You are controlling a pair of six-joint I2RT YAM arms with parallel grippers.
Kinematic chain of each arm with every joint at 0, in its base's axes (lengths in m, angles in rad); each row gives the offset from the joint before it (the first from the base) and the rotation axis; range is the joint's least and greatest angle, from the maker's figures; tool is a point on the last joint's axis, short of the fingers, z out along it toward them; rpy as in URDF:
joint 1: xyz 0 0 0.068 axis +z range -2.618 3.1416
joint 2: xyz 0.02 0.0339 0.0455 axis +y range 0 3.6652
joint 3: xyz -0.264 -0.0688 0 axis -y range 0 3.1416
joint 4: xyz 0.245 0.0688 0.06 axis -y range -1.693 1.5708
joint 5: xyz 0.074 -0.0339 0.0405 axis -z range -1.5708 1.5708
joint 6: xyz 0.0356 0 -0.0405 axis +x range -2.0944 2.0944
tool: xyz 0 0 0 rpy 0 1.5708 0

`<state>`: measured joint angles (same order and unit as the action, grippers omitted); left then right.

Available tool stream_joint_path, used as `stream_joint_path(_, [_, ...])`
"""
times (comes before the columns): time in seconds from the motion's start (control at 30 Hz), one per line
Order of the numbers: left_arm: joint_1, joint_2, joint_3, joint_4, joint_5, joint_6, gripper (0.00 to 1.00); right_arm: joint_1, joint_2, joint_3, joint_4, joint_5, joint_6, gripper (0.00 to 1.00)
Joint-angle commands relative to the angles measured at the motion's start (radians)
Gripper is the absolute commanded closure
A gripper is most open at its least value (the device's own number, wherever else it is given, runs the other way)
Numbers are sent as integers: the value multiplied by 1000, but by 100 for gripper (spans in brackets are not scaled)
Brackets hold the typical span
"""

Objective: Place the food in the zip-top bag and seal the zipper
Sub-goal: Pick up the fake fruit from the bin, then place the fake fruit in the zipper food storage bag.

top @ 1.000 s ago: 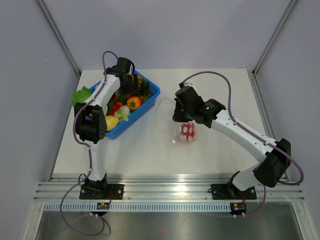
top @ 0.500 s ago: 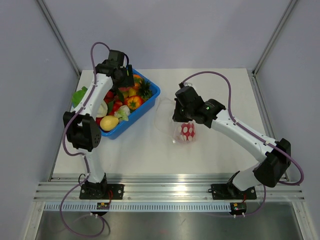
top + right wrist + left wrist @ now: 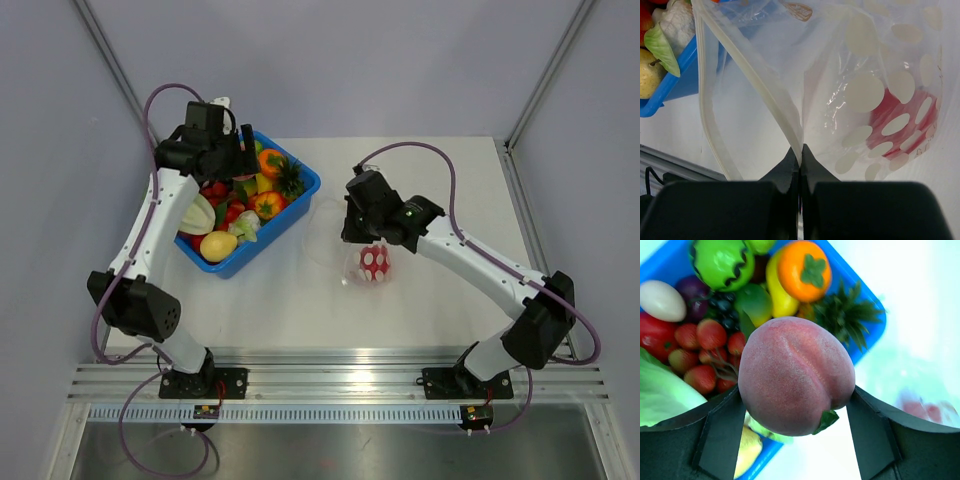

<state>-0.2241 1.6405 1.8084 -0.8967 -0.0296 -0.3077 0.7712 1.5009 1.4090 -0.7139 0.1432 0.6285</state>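
Observation:
My left gripper (image 3: 796, 392) is shut on a pinkish-red peach (image 3: 795, 365), one piece of the food, and holds it in the air over the blue bin (image 3: 874, 314). From above, the left gripper (image 3: 232, 160) hangs over the bin's back corner. More food (image 3: 250, 205) fills the bin. My right gripper (image 3: 800, 150) is shut on the pale zipper (image 3: 765, 85) of the zip-top bag (image 3: 865, 90) and holds the mouth lifted and gaping. A red food piece (image 3: 900, 117) lies inside the bag (image 3: 340, 240), which sits mid-table.
The blue bin (image 3: 300, 193) stands at the back left, its corner close to the bag's mouth. A green leafy piece (image 3: 197, 215) hangs over its left side. Grey walls close in the white table (image 3: 300, 310) on the left, back and right.
The left arm has risen and swung left and back over the bin, carrying the peach up with it. The right arm and the bag have barely moved.

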Motion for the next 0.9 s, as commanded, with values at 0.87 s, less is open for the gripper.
stream_joint_path(0.87, [-279,-134,-343,220,542,-151,54,-1,21,97,39,-19,-9,98])
